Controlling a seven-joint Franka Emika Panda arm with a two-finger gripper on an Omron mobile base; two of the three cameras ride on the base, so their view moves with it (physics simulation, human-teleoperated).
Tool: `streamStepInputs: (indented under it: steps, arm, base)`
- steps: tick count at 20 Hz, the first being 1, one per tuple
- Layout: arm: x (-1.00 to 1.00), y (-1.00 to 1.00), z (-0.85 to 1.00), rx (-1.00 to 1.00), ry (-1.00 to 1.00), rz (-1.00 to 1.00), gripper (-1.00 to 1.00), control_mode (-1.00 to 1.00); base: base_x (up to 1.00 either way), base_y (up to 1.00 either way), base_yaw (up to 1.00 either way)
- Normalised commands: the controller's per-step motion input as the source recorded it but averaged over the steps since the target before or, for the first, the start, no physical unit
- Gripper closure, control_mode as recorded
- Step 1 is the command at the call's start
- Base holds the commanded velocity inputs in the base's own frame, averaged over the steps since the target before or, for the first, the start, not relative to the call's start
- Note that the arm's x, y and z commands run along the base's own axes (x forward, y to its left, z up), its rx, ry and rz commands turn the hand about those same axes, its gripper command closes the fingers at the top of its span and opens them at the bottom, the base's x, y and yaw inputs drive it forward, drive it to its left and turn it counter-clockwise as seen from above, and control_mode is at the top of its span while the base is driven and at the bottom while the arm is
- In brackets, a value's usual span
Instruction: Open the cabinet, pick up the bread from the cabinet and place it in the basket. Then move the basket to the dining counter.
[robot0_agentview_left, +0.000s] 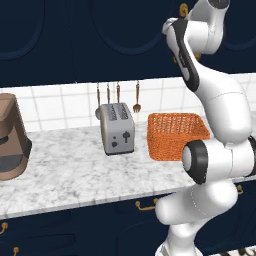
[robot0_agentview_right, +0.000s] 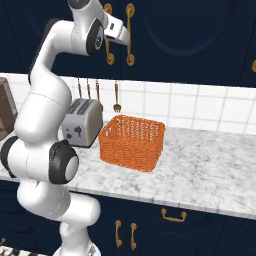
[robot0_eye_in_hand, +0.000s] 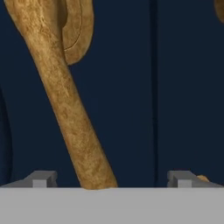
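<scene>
The cabinet (robot0_agentview_right: 190, 35) fills the wall above the bench (robot0_agentview_right: 210, 170), and its doors are closed, so the first step, opening it, is in hand. The bread is not to be seen; I judge it is behind these doors. The dining counter is also not in sight.

The arm is raised high, and the gripper (robot0_agentview_right: 121, 35) is right at the pair of brass handles near the door seam. In the hand view one handle (robot0_eye_in_hand: 70, 100) runs slanted between the two finger tips (robot0_eye_in_hand: 41, 179), which stand wide apart on both sides of it. So the jaws are released, with nothing grasped, and the handle sits inside the gap. The seam between the doors shows as a dark line to the right of the handle.

The basket (robot0_agentview_right: 132, 142) stands on the bench just beside the toaster (robot0_agentview_right: 80, 122), below the gripper, and it looks empty. Some utensils (robot0_agentview_left: 136, 97) hang on the tiled wall behind it, and a brown coffee machine (robot0_agentview_left: 11, 137) stands at the far left.

The next move calls for closing the jaws on the handle and then pulling along the arc of the door, without slipping off the curved bar.

No brand, label or writing can be read on anything; the toaster shows only plain knobs.
</scene>
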Motion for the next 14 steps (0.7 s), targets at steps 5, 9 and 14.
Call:
streamStepInputs:
  steps: [5, 9, 14]
  arm:
    - [0.31, 0.07, -0.1, 0.0, -0.02, 0.0, 1.0, -1.0]
    - [0.17, 0.13, -0.03, 0.0, 0.0, 0.0, 1.0, -1.0]
    - [-0.2, -0.02, 0.0, 0.01, 0.0, 0.0, 1.0, -1.0]
  base:
    - [0.0, 0.0, 0.0]
    - [0.0, 0.0, 0.0]
    - [0.0, 0.0, 0.0]
